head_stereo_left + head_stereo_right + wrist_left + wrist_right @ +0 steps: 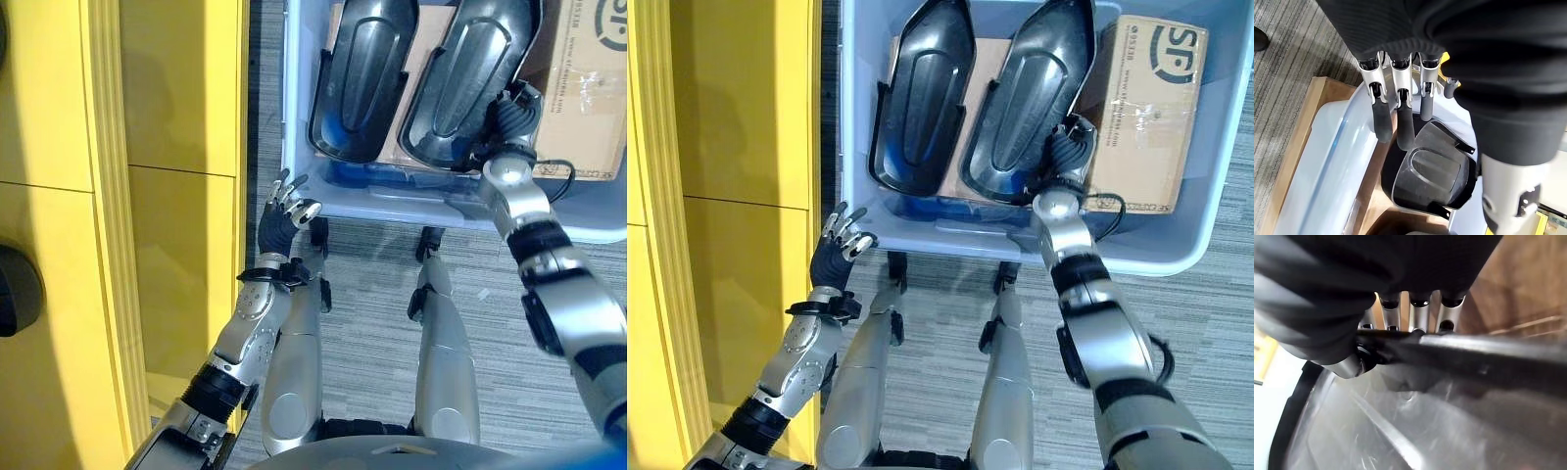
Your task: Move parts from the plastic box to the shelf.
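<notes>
Two black moulded parts, left (921, 103) and right (1034, 98), lie side by side in the plastic box (1176, 257); we see the right hand (1070, 147) clamped on the right part's rim, the left hand (844, 240) relaxed and empty beside the yellow shelf (735, 147). We judge both parts still to move.

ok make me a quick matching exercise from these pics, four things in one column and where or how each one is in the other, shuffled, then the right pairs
Things
1. right hand
2. left hand
3. cardboard box
4. left black part

Places or states
A. lies in the plastic box, no hand on it
B. at the near edge of the right black part, fingers over its rim
C. free in the air outside the plastic box, beside the yellow shelf
D. stands in the plastic box to the right of both parts

Pairs: 1-B, 2-C, 3-D, 4-A
</notes>
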Tool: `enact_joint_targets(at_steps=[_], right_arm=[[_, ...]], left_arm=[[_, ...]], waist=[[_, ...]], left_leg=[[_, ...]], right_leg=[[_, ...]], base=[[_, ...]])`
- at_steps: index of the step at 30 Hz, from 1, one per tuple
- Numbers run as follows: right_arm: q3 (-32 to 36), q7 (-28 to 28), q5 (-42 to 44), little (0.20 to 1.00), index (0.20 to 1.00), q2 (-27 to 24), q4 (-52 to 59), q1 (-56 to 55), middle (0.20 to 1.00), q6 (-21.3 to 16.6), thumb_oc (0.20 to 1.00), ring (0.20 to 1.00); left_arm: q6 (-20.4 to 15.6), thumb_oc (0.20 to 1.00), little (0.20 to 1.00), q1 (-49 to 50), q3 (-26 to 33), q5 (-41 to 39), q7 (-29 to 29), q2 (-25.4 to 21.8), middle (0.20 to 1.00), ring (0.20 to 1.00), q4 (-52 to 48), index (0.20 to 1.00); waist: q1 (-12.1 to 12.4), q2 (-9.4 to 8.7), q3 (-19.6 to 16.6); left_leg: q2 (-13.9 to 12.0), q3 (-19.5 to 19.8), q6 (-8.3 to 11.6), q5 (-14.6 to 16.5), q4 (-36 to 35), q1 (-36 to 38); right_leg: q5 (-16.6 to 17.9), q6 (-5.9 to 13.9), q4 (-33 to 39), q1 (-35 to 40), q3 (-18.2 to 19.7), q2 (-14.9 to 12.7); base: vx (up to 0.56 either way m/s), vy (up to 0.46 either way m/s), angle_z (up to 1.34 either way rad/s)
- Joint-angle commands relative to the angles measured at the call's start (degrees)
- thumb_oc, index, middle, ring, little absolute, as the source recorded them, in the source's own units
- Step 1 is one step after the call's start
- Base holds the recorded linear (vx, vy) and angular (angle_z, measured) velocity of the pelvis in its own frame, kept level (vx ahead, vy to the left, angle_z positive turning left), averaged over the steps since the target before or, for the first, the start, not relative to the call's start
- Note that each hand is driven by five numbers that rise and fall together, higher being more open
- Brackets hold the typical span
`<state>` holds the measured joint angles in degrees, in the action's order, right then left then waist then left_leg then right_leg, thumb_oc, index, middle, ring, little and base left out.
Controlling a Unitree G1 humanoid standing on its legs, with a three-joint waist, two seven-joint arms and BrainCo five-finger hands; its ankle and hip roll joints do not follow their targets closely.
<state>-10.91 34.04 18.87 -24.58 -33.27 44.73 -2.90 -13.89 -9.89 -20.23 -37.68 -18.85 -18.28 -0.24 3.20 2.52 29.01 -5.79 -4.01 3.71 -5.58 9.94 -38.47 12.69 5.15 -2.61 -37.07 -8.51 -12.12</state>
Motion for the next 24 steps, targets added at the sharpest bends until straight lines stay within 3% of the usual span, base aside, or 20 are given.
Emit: enact_joint_targets(at_steps=[1,8,17,24], right_arm=[[2.05,0.81,-2.4,0.2,0.2,1.17,3.77,-1.19,0.2,-4.47,0.2,0.2],[6.45,-1.41,-3.2,0.2,0.2,3.7,19.43,-13.17,0.2,-6.68,0.2,0.2],[8.3,-7.0,0.23,0.2,0.2,6.02,33.23,-23.78,0.2,-9.73,0.2,0.2],[7.66,-11.55,3.23,0.2,0.2,6.8,37.71,-29.78,0.2,-9.94,0.2,0.2]], left_arm=[[-1.04,1.0,1.0,1.06,1.8,-0.49,-0.32,-0.6,1.0,1.0,-2.24,1.0],[0.07,1.0,1.0,4.16,3.67,-0.68,0.85,-0.69,1.0,1.0,-2.27,1.0],[1.68,1.0,1.0,10.32,7.36,-0.54,3.27,-1.49,1.0,1.0,-2.27,1.0],[2.84,1.0,1.0,13.7,9.38,-0.68,4.55,-1.46,1.0,1.0,-1.6,1.0]], waist=[[-0.64,-0.92,0.78],[-1.63,-1.97,0.53],[-2.6,-3.01,-3.77],[-3.06,-3.43,-6.21]], left_leg=[[1.01,-0.3,-0.56,2.09,-0.96,4.17],[0.56,-0.38,-0.43,1.68,-3.19,11.4],[-0.48,-0.67,-0.2,1.51,-4.87,17.67],[-1.62,-0.68,0.05,1.48,-5.25,21.14]], right_leg=[[-7.51,3.92,-4.52,6.81,1.36,-1.3],[-7.33,4.1,-3.0,13.51,1.09,-1.25],[-8.12,4.11,-2.05,18.43,1.07,-0.7],[-9.9,3.74,-3.06,21.14,1.13,-0.04]], base=[[0.0,0.0,0.0],[0.0,-0.005,-0.01],[0.01,-0.013,-0.01],[0.02,-0.036,-0.06]])
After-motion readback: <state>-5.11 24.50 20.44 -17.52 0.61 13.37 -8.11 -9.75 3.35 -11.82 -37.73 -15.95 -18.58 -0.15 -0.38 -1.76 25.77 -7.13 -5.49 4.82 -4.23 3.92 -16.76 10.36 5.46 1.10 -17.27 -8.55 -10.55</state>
